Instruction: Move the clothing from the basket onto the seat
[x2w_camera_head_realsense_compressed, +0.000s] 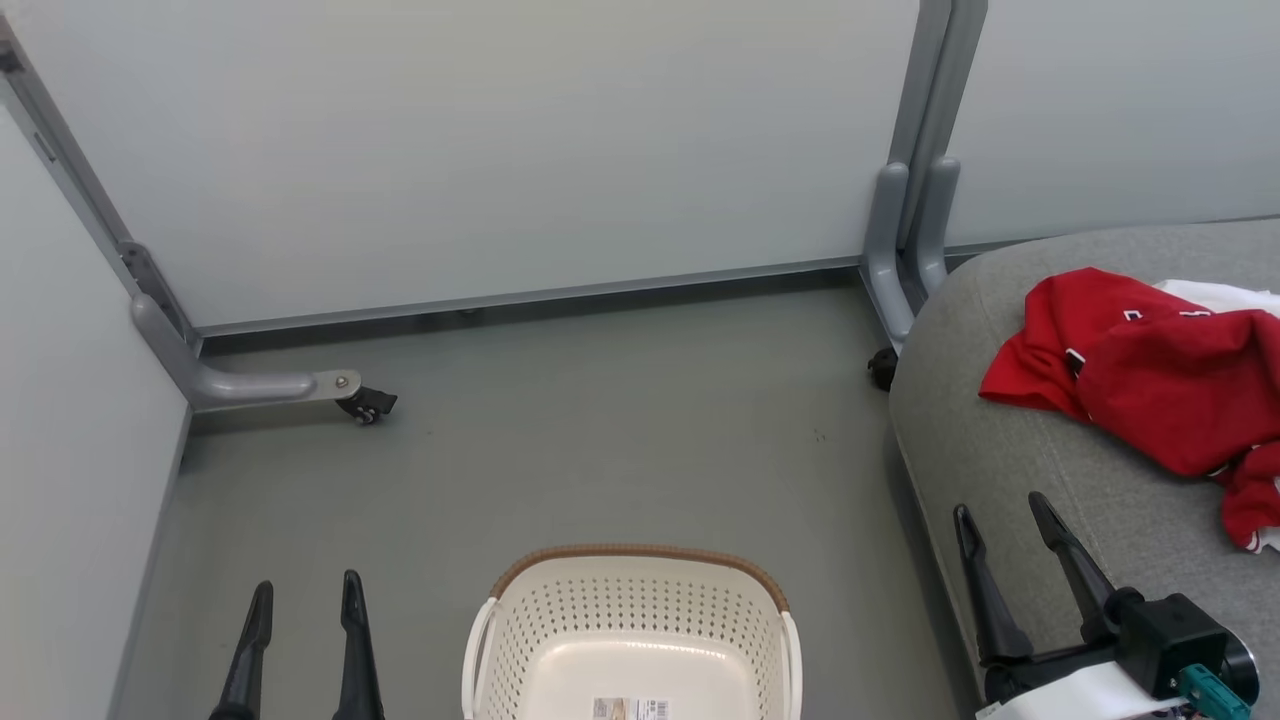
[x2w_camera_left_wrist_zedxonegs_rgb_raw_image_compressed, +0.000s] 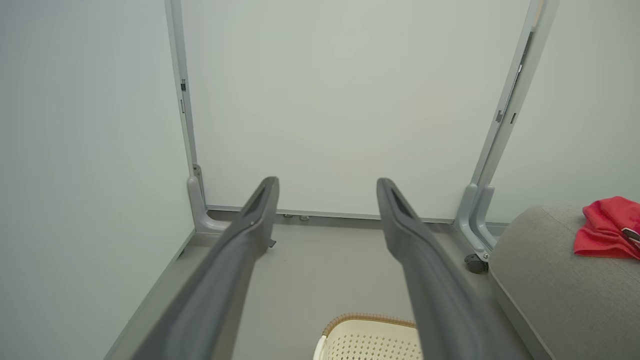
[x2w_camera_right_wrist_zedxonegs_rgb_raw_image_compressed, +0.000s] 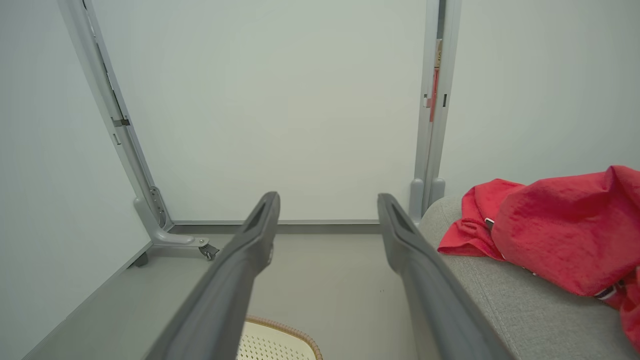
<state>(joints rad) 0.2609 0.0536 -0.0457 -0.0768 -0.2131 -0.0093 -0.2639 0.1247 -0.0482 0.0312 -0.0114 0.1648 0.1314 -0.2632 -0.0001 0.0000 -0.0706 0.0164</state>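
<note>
Both grippers sit closest, at the bottom of the head view. Left gripper (x2w_camera_head_realsense_compressed: 306, 582) hangs over the floor (x2w_camera_head_realsense_compressed: 600, 430) just left of the basket (x2w_camera_head_realsense_compressed: 640, 552), and the right gripper (x2w_camera_head_realsense_compressed: 1000, 505) hangs over the near edge of the seat (x2w_camera_head_realsense_compressed: 980, 440). Each has its two dark fingers spread apart with nothing between them. The basket stands on the floor between the two arms. The part of it in view holds just a label (x2w_camera_head_realsense_compressed: 630, 708), and its nearer half is cut off by the frame. The clothing (x2w_camera_head_realsense_compressed: 1160, 385) lies in a crumpled red heap on the seat, beyond the right gripper, with a bit of white fabric (x2w_camera_head_realsense_compressed: 1225, 295) showing behind it. It looks light, thin and limp, probably a smooth synthetic that would sag and trail when lifted and might slide out of a shallow pinch. A raised fold or bunched ridge on top of the heap seems the best place to take hold, pinching deep enough to catch several layers. Pale partition panels (x2w_camera_head_realsense_compressed: 500, 150) on casters (x2w_camera_head_realsense_compressed: 368, 405) stand around, well apart from the basket. Nothing lies between the right gripper and the heap, and the seat's rounded edge is the one thing to mind.
</note>
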